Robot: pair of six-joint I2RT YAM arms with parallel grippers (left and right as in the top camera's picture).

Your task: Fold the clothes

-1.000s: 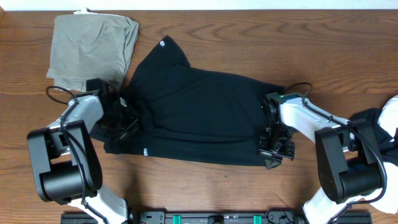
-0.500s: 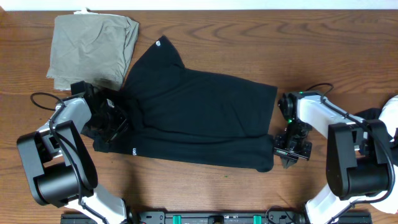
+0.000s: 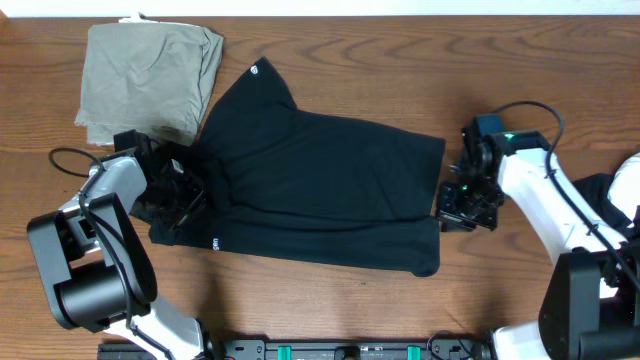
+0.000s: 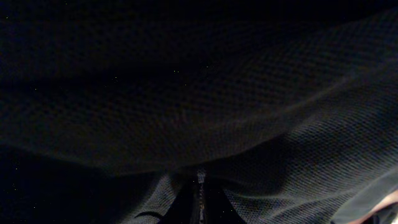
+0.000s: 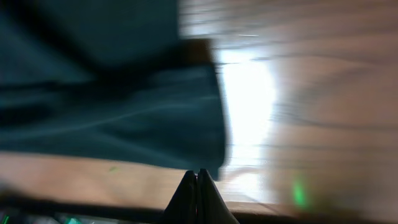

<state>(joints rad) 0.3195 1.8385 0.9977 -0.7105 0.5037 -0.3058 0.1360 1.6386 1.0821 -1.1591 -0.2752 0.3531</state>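
Observation:
A black shirt [image 3: 320,190] lies spread across the middle of the table, with a round white logo [image 3: 258,70] at its far tip. My left gripper [image 3: 178,197] sits on the shirt's left end, shut with fabric around its fingers. The left wrist view is filled with dark fabric [image 4: 249,93] bunched round the closed fingertips [image 4: 198,196]. My right gripper [image 3: 452,212] is shut and empty, just off the shirt's right edge. In the right wrist view its fingertips [image 5: 198,177] meet over bare wood beside the shirt's corner [image 5: 124,124].
An olive-khaki folded garment [image 3: 150,80] lies at the back left, close to my left arm. Another black and white garment [image 3: 622,195] shows at the right edge, partly hidden by my right arm. The wooden table [image 3: 400,60] shows behind and in front of the shirt.
The shirt slid left with my left gripper, then stayed still. My right gripper came off the shirt's right edge, moved right, then a little toward the back.

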